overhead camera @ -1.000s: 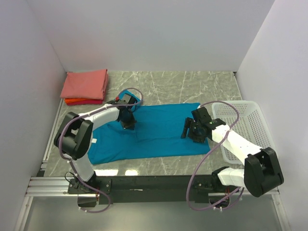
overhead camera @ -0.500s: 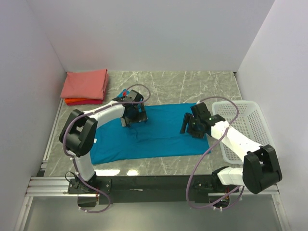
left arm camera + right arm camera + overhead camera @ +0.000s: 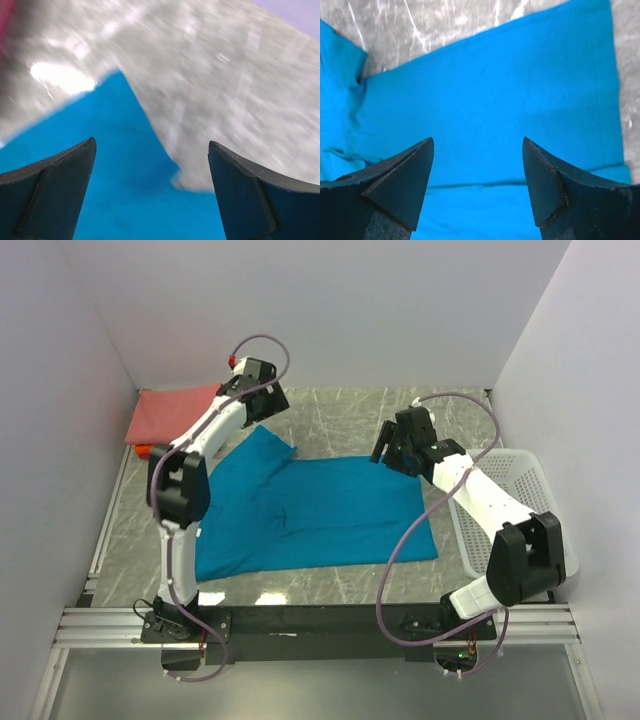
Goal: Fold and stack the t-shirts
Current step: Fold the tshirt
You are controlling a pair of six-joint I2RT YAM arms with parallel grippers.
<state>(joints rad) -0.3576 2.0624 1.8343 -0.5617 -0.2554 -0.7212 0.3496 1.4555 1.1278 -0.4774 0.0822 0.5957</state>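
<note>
**Overhead and wrist views of the work area.** A teal-blue t-shirt [image 3: 320,510] is spread flat on the grey marbled table [image 3: 400,410], between the two arms. One sleeve is pointed toward the back left corner. A shallow crease is seen across the middle of the cloth.

In the back left corner a folded salmon-pink t-shirt [image 3: 165,410] is stacked on a folded orange-red t-shirt [image 3: 148,450]. Only a narrow strip of the lower one is exposed at the near edge. The stack is partly hidden by the left arm.

A white mesh basket [image 3: 520,490] is placed at the right side of the table, just beside the right edge of the teal-blue t-shirt.

The left gripper [image 3: 151,142] is raised near the back wall, above the sleeve tip and the bare table beyond it. Its jaws are spread wide, nothing is held between them, and this view is blurred.

The right gripper [image 3: 477,140] is held above the far right part of the teal-blue t-shirt. Its jaws are likewise parted, with only flat cloth seen below them and no cloth gripped.
</note>
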